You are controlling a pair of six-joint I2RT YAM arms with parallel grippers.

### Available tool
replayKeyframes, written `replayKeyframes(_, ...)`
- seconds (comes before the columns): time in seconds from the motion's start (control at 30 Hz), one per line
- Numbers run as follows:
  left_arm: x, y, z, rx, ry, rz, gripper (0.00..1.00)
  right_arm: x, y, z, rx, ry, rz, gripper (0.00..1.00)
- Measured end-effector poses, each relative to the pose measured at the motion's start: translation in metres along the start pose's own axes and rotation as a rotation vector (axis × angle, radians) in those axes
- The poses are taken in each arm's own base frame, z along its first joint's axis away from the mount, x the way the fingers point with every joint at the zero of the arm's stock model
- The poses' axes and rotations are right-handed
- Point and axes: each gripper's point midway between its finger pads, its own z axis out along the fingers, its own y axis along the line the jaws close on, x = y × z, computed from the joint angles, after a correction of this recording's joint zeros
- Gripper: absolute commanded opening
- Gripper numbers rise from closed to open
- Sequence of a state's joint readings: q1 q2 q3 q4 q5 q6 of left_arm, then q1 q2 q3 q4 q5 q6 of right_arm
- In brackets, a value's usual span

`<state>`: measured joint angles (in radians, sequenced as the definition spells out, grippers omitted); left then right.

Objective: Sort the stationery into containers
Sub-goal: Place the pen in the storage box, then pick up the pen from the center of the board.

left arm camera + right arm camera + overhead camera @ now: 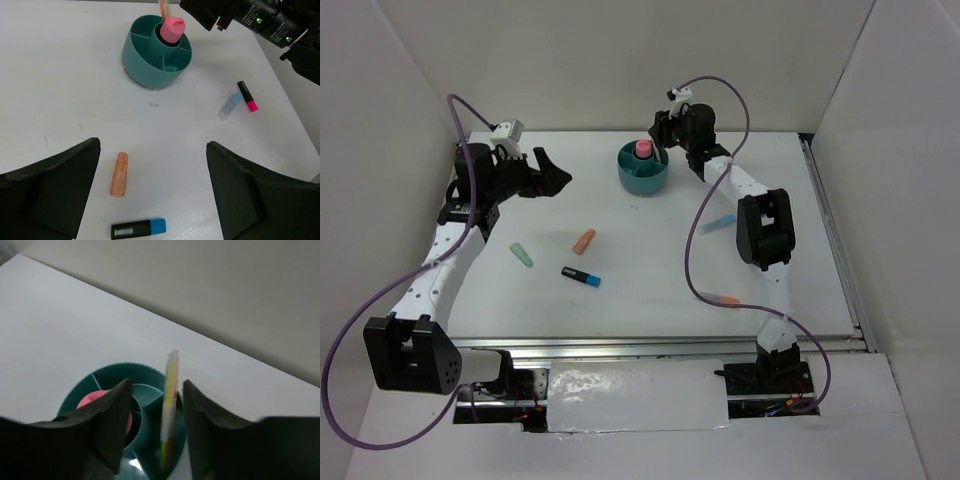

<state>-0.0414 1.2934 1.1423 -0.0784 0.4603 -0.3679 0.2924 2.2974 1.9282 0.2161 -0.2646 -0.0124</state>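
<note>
Both fingers of your right tool [156,390] stood parted around the upright pen [171,380], released in the cup's [107,371] outer compartment; lifting straight up looked safest.

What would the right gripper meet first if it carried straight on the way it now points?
The right gripper points down into the round teal plastic organizer cup. It would probably meet the thin yellow-green pen standing between its open jaws first, though depth is unclear.

Teal cup [140,372] half hidden behind right tool [156,390], yellow pen [171,380] — blurred
</note>
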Motion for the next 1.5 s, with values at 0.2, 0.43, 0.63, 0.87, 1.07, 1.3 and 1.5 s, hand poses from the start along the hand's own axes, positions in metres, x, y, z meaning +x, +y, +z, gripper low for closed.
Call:
replayKeyframes(0.2, 0.006, 0.006, 0.002, -0.028, 0.041, -0.015, 0.99, 0.008, 0.001, -0.003, 0.001, 0.027, 0.012, 0.64)
replayKeyframes(0.43, -0.003, 0.005, -0.003, -0.025, 0.079, 0.104, 0.99, -0.009, 0.011, -0.055, -0.009, 0.085, 0.070, 0.64)
replayKeyframes(0.63, 0.025, 0.003, -0.016, 0.046, 0.226, 0.356, 0.94, -0.111, 0.017, -0.169, -0.028, 0.002, 0.015, 0.65)
replayKeyframes(0.87, 0.068, 0.001, -0.022, 0.109, 0.369, 0.515, 0.99, -0.115, 0.026, -0.283, -0.006, 0.093, -0.132, 0.62)
replayKeyframes(1.07, 0.101, -0.031, -0.012, 0.224, 0.441, 0.651, 0.98, 0.014, 0.036, -0.321, -0.058, 0.499, -0.102, 0.60)
replayKeyframes(1.3, 0.106, -0.037, 0.003, 0.253, 0.452, 0.582, 0.99, 0.103, 0.083, -0.370, -0.188, 0.804, -0.186, 0.59)
replayKeyframes(1.5, 0.088, -0.043, 0.010, 0.227, 0.422, 0.535, 0.99, 0.154, 0.102, -0.398, -0.257, 0.959, -0.252, 0.60)
